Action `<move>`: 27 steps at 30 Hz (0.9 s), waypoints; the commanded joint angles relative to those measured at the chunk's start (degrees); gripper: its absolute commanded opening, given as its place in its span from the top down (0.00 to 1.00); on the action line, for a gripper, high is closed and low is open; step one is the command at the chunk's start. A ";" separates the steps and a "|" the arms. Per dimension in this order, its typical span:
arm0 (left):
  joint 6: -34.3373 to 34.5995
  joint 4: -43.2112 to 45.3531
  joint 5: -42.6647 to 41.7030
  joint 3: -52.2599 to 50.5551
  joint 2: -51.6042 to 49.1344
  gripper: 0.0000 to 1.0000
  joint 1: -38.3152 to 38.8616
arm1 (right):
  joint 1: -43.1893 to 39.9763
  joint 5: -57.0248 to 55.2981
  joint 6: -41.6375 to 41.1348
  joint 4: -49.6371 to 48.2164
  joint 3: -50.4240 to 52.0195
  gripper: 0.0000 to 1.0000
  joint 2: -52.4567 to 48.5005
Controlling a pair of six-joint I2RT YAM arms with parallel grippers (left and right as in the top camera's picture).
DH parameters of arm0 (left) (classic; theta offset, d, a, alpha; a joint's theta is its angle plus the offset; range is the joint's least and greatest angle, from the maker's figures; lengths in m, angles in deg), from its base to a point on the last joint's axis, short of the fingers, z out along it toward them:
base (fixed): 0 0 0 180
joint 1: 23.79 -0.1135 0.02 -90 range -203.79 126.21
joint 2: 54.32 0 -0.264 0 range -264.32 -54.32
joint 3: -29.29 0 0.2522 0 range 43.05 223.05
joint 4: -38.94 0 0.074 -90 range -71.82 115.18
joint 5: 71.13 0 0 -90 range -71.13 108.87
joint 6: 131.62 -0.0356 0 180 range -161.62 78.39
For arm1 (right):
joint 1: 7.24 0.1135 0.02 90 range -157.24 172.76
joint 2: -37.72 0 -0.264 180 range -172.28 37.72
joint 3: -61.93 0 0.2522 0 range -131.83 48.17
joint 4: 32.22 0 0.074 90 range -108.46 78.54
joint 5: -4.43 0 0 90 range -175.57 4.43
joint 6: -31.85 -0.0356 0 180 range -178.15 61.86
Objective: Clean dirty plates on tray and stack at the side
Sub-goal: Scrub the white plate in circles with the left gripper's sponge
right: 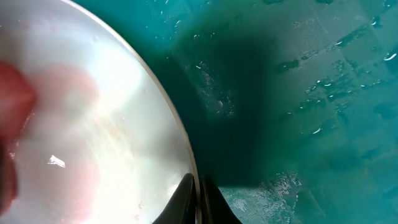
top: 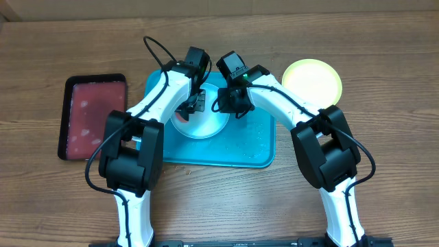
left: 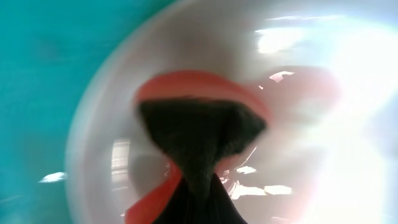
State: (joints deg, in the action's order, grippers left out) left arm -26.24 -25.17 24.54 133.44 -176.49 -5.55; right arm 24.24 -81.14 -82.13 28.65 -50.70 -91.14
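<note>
A pale white-looking plate lies on the turquoise tray, left of its middle. My left gripper is down on the plate, shut on a dark pad with a red edge that presses on the plate's face; this view is blurred. My right gripper is shut on the plate's right rim, one finger on each side, over the wet tray floor. A pink smear shows on the plate. A yellow-green plate sits on the table right of the tray. No third plate shows.
A smaller dark-red tray with a black rim lies on the wooden table left of the turquoise tray. Both arms cross over the turquoise tray's back half. Water drops dot the tray floor at its right side.
</note>
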 commanded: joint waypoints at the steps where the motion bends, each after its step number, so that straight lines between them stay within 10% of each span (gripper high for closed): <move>1: 4.35 1.64 -20.57 -0.24 -0.35 0.96 0.96 | -0.42 -1.81 -0.26 -0.17 0.33 0.96 0.68; 16: -0.20 -6.19 -22.14 -0.24 -0.35 0.96 2.73 | -0.42 -1.81 -0.24 0.02 0.33 0.96 0.68; 27: 0.50 -0.35 10.38 -0.24 -0.35 0.96 -0.07 | -0.42 -1.81 -0.26 0.07 0.33 0.96 0.68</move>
State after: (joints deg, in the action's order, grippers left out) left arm -25.32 -28.38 20.06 133.46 -176.49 -4.00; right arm 23.65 -81.38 -82.33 28.32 -50.70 -91.14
